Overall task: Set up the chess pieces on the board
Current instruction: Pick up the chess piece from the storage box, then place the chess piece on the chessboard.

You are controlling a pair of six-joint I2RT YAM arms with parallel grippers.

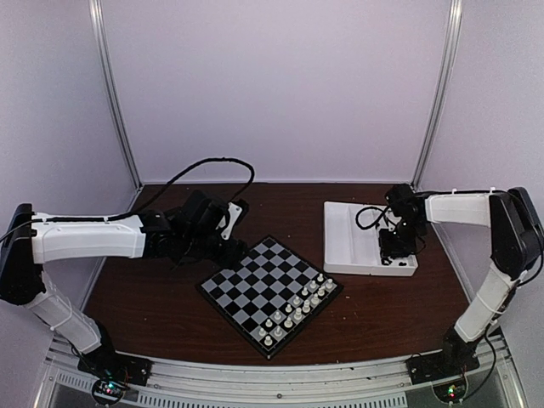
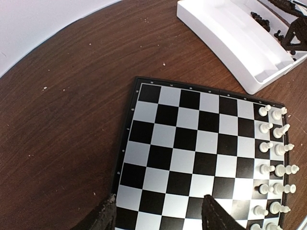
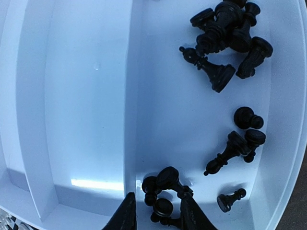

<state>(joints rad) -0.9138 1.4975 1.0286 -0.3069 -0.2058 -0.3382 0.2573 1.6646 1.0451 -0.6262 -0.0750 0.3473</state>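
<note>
**Chess pieces in tray, right claw closing round one**

At the lower edge of the left wrist view, the left gripper (image 2: 158,213) is held spread and empty over the board (image 2: 187,139). At the right of the top view, the black chess pieces (image 3: 225,28) are seen in the white tray (image 1: 344,234). The right gripper (image 3: 158,215) is narrowed about one; whether it is pinched cannot be told.

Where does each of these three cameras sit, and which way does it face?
Top external: fixed above and behind the robot, facing down over the table; left arm and right arm both show.
Left wrist: on the left arm's wrist, looking down on the board; the left claw pokes in below.
Right wrist: on the right arm's wrist, looking down into the white tray of black chess pieces; the right claw pokes in below.
Shared: top and left wrist views both show the board, white chessmen and tray.
</note>
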